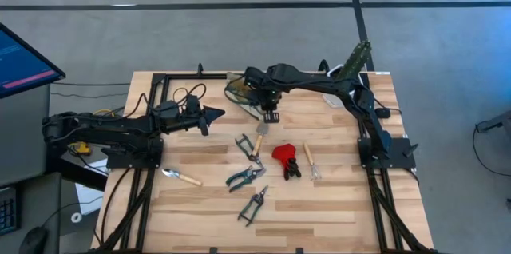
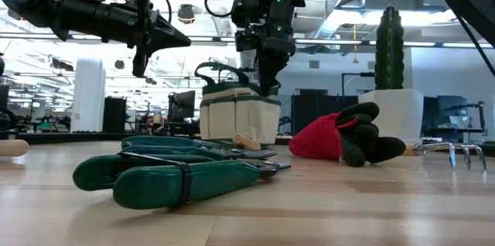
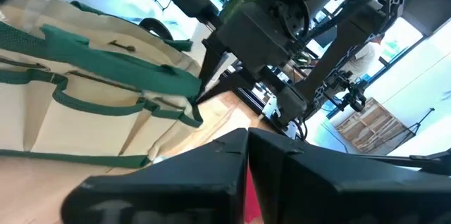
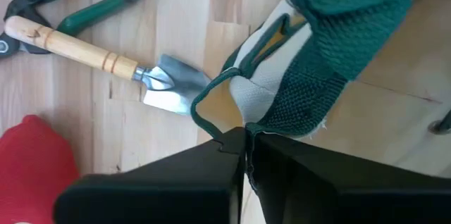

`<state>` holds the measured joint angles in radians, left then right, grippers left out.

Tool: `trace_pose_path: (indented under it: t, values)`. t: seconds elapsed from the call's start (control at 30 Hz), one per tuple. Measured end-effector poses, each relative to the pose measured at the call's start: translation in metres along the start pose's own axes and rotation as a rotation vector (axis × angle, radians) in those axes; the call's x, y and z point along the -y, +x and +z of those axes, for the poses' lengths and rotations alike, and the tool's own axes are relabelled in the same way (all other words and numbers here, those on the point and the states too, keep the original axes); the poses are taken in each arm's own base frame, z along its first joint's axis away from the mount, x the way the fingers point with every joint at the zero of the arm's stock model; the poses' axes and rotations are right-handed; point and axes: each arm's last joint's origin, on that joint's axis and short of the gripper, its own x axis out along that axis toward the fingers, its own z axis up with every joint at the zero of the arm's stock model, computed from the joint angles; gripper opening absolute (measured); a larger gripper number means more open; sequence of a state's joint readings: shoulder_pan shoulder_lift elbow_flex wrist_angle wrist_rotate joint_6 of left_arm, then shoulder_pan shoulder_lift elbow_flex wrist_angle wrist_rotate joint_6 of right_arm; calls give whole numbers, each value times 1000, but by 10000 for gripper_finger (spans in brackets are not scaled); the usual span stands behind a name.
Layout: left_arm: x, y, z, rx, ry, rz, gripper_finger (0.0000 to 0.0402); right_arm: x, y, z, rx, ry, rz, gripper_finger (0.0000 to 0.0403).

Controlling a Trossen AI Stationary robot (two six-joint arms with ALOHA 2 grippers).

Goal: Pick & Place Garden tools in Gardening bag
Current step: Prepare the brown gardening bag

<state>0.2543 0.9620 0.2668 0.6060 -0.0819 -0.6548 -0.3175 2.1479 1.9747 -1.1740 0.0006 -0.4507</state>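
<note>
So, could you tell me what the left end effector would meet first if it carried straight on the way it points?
Most likely the right end effector: the left end effector points across the table at it, with the gardening bag off to the left. Depth is unclear.

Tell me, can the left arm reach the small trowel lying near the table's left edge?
Probably yes. The small trowel lies alone on bare wood on the left arm's side, nothing covering it. The left claw hangs above the table, shut, so it must open first.

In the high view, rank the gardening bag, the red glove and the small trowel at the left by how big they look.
1. Gardening bag, partly hidden under the right arm, so its extent is uncertain.
2. Red glove and small trowel: too alike to rank; the glove is bulkier, the trowel longer.
</note>
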Motion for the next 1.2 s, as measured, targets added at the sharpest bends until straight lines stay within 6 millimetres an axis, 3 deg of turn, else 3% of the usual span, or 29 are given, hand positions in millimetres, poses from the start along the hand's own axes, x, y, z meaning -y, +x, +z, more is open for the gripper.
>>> trace_pose_path:
  t: [0.43,0.63,0.97,1.2]
  values:
    - [0,0,0,0,0,0,2,-4,-1,2,3,-7,1,116]
    - [0,0,0,0,0,0,2,2,-23,9,69,-5,-32,141]
    - [-2,0,2,20,-2,22,2,10,-76,17,188,18,-91,130]
    - [2,8,40,100,13,-24,2,12,-96,21,257,71,-115,58]
